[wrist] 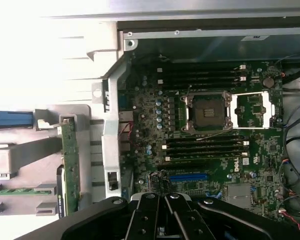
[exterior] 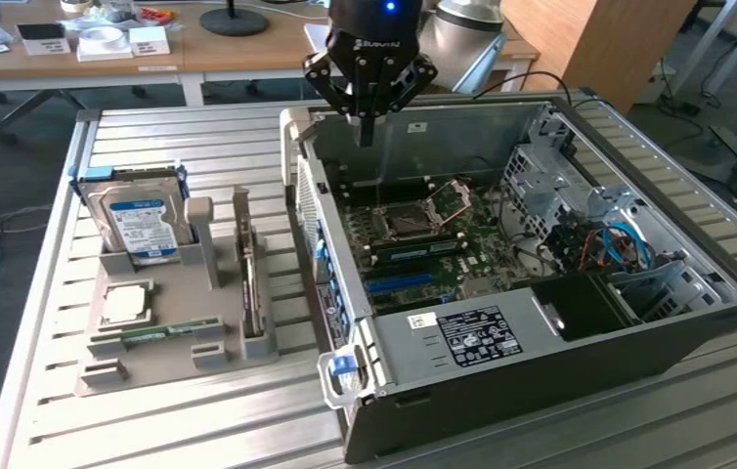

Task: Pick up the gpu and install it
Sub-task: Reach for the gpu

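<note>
The gpu [exterior: 250,285] stands on edge in a slot of the grey holder [exterior: 166,366] beside the open computer case [exterior: 473,337], at the exterior view's left of it. In the wrist view the gpu [wrist: 70,165] shows as a thin green board edge just outside the case wall. My gripper [exterior: 366,135] hangs above the far end of the case, over the motherboard [exterior: 441,249], well apart from the gpu. Its fingers [wrist: 176,215] meet with nothing between them. A blue slot [wrist: 188,177] lies on the motherboard [wrist: 205,150] near the gripper [wrist: 165,212].
The holder also carries a silver hard drive [exterior: 145,220] with a blue-white label, a CPU [exterior: 125,303] and a green RAM stick [exterior: 160,332]. Inside the case are a CPU socket [wrist: 207,112], drive cages and cables [exterior: 617,244]. A desk with clutter stands behind.
</note>
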`<state>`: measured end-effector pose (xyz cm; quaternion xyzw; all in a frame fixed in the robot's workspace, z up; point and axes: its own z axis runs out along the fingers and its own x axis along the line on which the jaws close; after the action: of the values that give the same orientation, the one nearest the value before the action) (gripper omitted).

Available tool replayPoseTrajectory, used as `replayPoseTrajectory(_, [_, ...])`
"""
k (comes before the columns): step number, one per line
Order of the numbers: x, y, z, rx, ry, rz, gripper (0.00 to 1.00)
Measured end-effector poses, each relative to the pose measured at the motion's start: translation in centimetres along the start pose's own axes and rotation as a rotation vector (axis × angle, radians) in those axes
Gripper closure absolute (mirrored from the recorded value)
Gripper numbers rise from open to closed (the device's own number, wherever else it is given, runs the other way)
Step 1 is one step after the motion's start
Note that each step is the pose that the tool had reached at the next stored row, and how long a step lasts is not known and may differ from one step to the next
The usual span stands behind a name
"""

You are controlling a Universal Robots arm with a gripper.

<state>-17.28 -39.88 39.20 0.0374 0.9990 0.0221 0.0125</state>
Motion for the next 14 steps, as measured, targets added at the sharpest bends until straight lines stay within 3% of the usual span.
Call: replayPoseTrajectory(14, [1.8, -0.14, 0.00, -0.0001, 0.0000, 0.000, 0.89])
